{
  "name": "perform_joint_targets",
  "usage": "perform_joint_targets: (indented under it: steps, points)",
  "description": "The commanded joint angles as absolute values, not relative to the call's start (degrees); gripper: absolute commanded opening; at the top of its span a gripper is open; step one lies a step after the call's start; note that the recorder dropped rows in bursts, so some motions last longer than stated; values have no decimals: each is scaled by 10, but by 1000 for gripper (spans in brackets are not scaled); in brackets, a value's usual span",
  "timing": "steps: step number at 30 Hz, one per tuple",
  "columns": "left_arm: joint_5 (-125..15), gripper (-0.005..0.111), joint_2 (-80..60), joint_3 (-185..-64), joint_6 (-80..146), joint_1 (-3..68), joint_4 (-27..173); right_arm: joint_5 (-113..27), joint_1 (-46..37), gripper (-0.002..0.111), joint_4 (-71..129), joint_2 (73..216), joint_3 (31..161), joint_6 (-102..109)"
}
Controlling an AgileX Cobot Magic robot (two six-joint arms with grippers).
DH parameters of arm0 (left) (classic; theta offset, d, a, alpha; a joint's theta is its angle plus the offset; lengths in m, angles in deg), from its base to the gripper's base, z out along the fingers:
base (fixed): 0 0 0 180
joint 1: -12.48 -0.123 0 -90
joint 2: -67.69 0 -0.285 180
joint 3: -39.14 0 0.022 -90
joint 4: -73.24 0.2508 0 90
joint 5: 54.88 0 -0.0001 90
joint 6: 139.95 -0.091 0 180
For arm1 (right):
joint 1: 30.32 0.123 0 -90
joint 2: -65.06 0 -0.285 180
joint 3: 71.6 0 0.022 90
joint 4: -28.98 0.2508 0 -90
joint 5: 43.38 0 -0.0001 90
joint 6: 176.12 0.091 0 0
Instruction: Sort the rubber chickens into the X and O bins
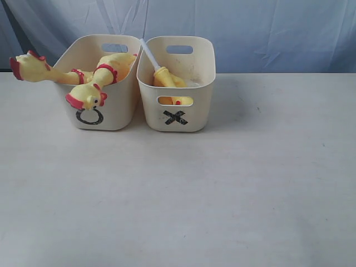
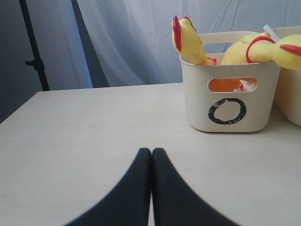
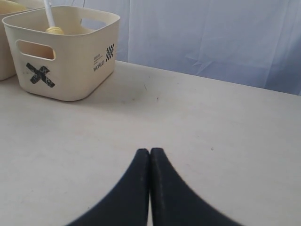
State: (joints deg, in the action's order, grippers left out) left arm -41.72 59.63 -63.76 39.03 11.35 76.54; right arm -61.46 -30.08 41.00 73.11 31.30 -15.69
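Two cream tubs stand side by side at the back of the table. The O bin (image 1: 119, 108) holds two large yellow chickens: one (image 1: 33, 68) hangs its head out over the left rim, the other (image 1: 88, 98) droops its head over the front above the O mark. The X bin (image 1: 192, 108) holds a yellow chicken (image 1: 166, 79) low inside, partly hidden by the wall, with a white stick (image 1: 149, 54) leaning beside it. My left gripper (image 2: 151, 150) is shut and empty, low over the table short of the O bin (image 2: 197, 94). My right gripper (image 3: 150, 150) is shut and empty, away from the X bin (image 3: 75, 80).
A pale blue cloth backdrop (image 1: 250, 28) hangs behind the table. A dark stand (image 2: 35, 52) rises beyond the table's far corner in the left wrist view. The table top (image 1: 222, 194) stretches bare in front of the bins.
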Motion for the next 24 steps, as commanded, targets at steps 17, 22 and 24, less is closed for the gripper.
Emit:
perform_joint_targets:
  steps: [17,22,24]
  points:
    - [-428,0,599,-636,390,114,766,-613,-303,-1,411,728,312,-154]
    - [-428,0,599,-636,390,114,766,-613,-303,-1,411,728,312,-154]
    - [-430,0,599,-636,390,114,767,-613,-303,-1,411,728,312,-154]
